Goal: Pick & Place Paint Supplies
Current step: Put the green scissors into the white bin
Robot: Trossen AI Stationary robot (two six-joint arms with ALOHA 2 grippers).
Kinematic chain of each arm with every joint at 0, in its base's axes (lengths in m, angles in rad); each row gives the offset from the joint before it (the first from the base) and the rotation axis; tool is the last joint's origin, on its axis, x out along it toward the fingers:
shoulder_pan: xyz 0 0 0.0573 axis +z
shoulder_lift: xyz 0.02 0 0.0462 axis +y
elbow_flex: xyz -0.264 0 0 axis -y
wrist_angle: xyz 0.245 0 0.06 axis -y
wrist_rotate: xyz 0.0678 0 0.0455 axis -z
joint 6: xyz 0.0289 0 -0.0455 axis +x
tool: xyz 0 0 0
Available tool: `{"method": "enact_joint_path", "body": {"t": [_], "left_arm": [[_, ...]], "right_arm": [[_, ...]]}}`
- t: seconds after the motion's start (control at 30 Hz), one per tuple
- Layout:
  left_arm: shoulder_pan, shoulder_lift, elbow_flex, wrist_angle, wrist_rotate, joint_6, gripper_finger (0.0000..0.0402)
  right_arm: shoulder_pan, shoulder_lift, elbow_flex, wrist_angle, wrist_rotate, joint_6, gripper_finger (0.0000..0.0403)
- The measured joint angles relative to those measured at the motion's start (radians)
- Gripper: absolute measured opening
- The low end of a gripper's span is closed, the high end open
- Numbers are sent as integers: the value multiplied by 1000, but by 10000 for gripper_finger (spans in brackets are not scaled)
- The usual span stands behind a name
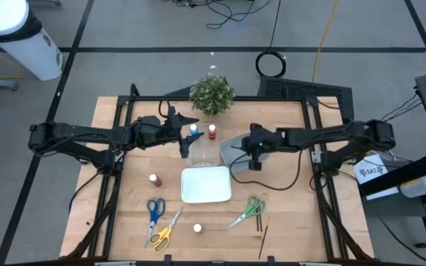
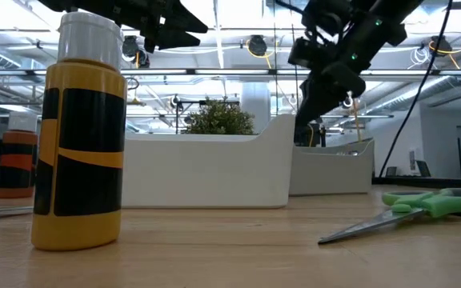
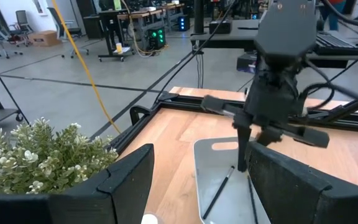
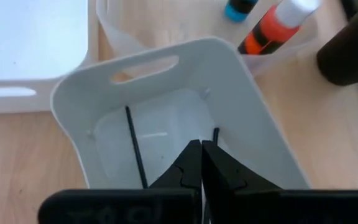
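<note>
Right wrist view: right gripper point(image 4: 201, 163), fingers pressed together, hangs over the grey tray point(image 4: 79, 99) where a brush lies. Beyond stand blue point(image 4: 240, 7) and red bottles point(image 4: 277, 25). Left gripper point(image 1: 188, 128) hovers parted near them.

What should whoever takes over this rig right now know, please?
Left gripper: open, empty, hovering near the clear plastic tray.
Right gripper: shut, low over the grey plastic tray; can't tell if it pinches a brush.
Done: one thin dark brush in the grey tray; blue-capped bottle and red bottle apparently in the clear tray.
Left on the table: brown bottle, yellow white-capped bottle, blue-handled scissors, yellow-handled scissors, green-handled scissors, loose brushes.
</note>
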State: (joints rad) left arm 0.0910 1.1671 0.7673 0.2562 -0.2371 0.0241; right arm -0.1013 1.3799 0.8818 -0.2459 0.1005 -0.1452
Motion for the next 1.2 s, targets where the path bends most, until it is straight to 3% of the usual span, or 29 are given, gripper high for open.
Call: {"method": "enact_joint_path", "body": {"t": [0.33,0.57,1.0,1.1,1.2], "left_arm": [[0,0,0,-4,0,0,269],[0,0,0,-17,0,1,269],[12,0,0,-21,0,-1,269],[12,0,0,-20,0,-4,269],[12,0,0,-20,0,-7,269]], "right_arm": [[53,-21,0,77,4,82,23],[201,-81,1,98,2,191,23],[462,-80,0,128,0,376,10],[504,-75,-3,163,-5,395,25],[546,-62,-15,244,-62,373,64]]}}
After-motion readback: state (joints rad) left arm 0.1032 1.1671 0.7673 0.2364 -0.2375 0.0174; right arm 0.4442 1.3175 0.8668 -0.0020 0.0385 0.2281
